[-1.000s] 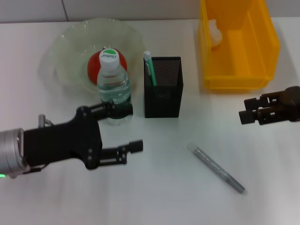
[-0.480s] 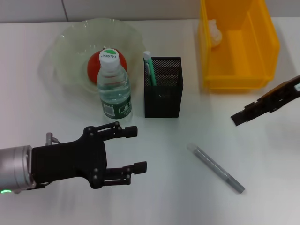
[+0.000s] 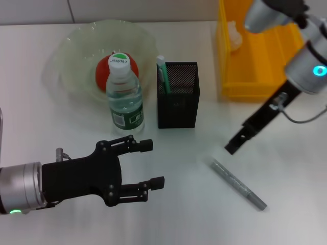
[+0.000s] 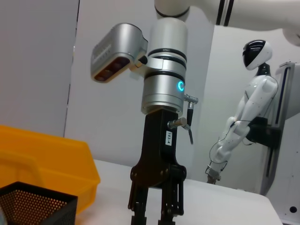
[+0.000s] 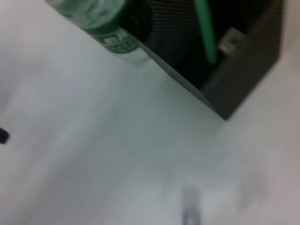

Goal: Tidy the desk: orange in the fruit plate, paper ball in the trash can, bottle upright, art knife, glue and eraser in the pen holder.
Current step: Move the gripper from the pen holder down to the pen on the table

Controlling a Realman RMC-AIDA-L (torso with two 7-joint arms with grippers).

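**Both grippers above the counter, art knife lying free**

Left gripper: jaws spread wide, holding nothing, in front of the upright bottle and apart from it. Right gripper: pointed down near the upper end of the grey art knife, not touching it; the left wrist view shows its jaws wide open, tips cut off by the frame edge. The knife lies flat on the counter, well right of the left jaws. The orange sits in the fruit plate, partly hidden behind the bottle. The pen holder contains a green item.
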